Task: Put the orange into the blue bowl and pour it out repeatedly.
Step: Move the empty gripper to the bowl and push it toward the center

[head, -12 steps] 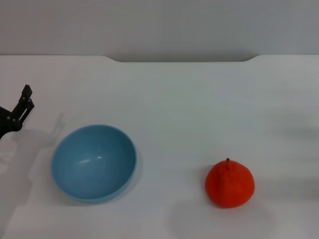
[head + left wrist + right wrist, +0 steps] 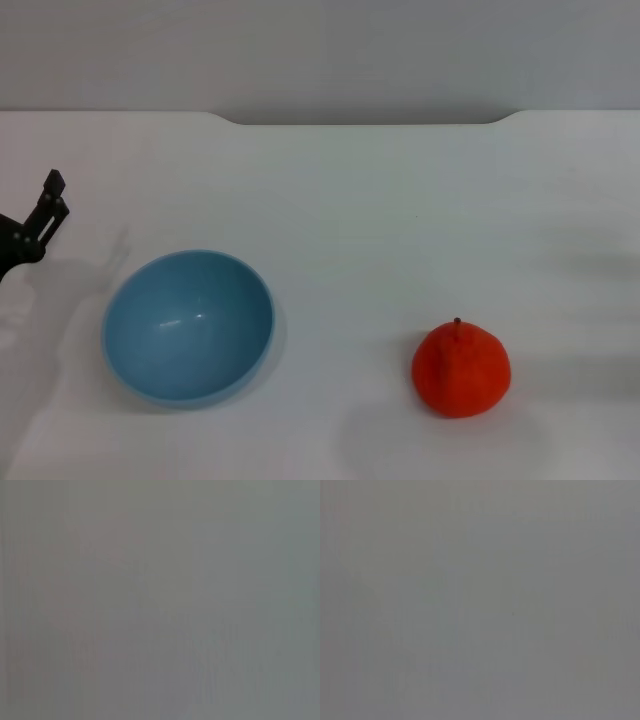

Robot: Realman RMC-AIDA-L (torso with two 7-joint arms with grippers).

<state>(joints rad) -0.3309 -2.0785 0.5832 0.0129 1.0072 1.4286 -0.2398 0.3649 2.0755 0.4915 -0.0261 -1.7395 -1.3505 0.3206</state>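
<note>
Orange point(image 2: 461, 369) right of blue bowl point(image 2: 188, 326); left gripper point(image 2: 40, 222) far opposite

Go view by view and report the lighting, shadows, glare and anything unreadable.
Head view: even, soft light; faint shadows under the orange and beside the bowl, a small glare streak inside the bowl, and a pale shadow near the left gripper at the table's left edge. Left wrist view: a flat grey blur, nothing identifiable. Right wrist view: the same, a featureless grey field.
</note>
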